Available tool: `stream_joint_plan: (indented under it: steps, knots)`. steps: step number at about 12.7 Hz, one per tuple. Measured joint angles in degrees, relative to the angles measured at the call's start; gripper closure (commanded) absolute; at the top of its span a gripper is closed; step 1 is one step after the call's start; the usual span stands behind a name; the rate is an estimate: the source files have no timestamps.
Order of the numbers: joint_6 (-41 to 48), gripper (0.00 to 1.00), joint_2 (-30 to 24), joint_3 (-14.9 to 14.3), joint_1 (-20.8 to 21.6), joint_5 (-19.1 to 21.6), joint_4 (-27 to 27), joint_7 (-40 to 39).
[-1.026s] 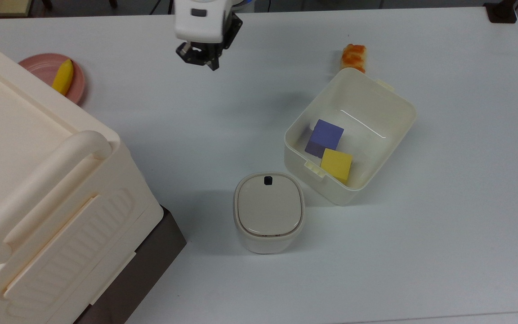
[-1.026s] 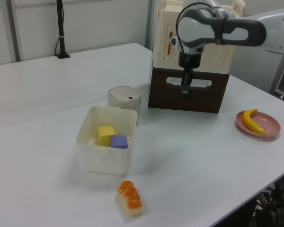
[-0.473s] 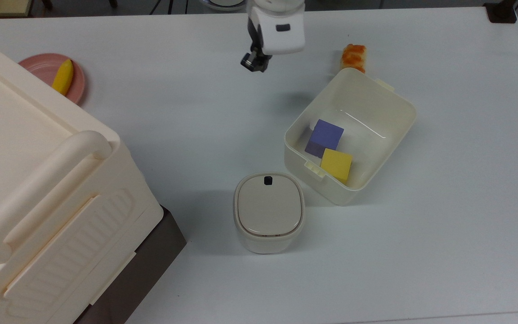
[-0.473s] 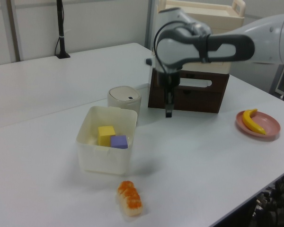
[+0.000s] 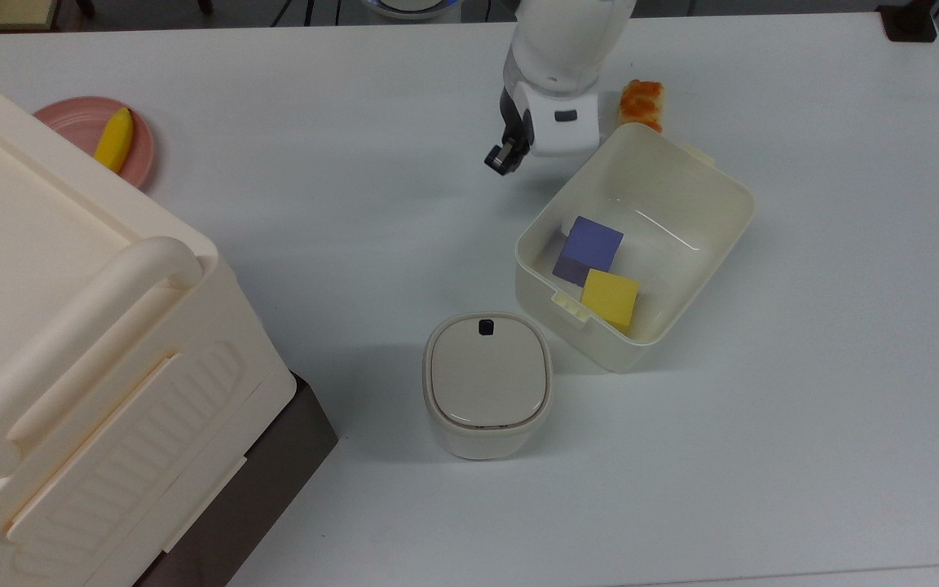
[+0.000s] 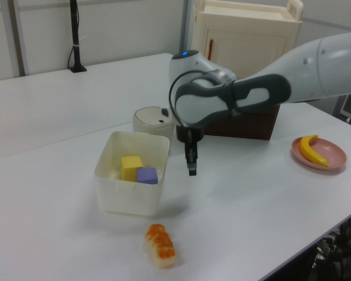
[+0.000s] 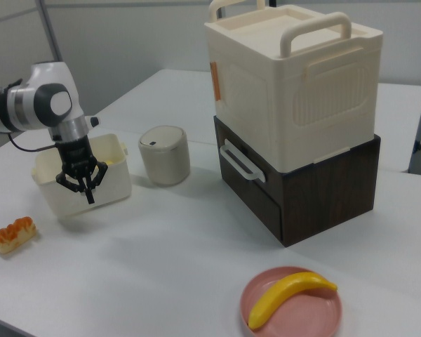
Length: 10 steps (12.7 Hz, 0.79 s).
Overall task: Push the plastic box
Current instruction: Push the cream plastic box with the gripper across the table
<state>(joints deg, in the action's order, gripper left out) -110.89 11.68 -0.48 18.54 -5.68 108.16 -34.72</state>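
**Item: plastic box** (image 5: 681, 204). Cream-white open tub with rounded corners and a clip tab on two opposite walls. It stands on the white bench (image 5: 763, 448), set askew in the top view.

- Contents: a purple block (image 5: 592, 244) and a yellow block (image 5: 610, 297), loose and touching each other, against the wall toward the top view's left.
- Handling, as judged: light and thin-walled, stiff enough to take a shove. It should slide readily on the smooth bench. The blocks add little weight and may shift.
- Contact point, as judged: low on a flat wall and near its middle. Contact high at the rim may tip or flex the box; contact off-centre would likely turn it.

**Gripper** (image 5: 502, 159). Just beside the box's wall toward the top view's upper left, near a corner. It is apart from the box and hangs above the bench. It appears clenched and holds nothing.

**Sushi piece** (image 5: 642, 102). Orange-topped, on the bench close by the box's corner toward the top view's top.

**Lidded container** (image 5: 486, 383). Small and rounded, with a black dot on its lid. It sits near the box's tabbed wall and does not touch it.

**Pink plate** (image 5: 70, 114) **with banana** (image 5: 113, 140). Well apart from the box, across the bench.

**Large cream case** (image 5: 46, 326). Handled, set on a dark brown drawer unit (image 7: 323, 189). Well apart from the box, beyond the lidded container.
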Motion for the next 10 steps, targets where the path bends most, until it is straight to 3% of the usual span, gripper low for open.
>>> stream_joint_plan:
  steps: [5,10]
  knots:
    - [-3.8,1.0,4.42,0.0,0.65,-2.18,-0.76,3.32]
    - [-4.51,1.0,8.93,0.0,1.82,-2.9,-5.91,5.8]
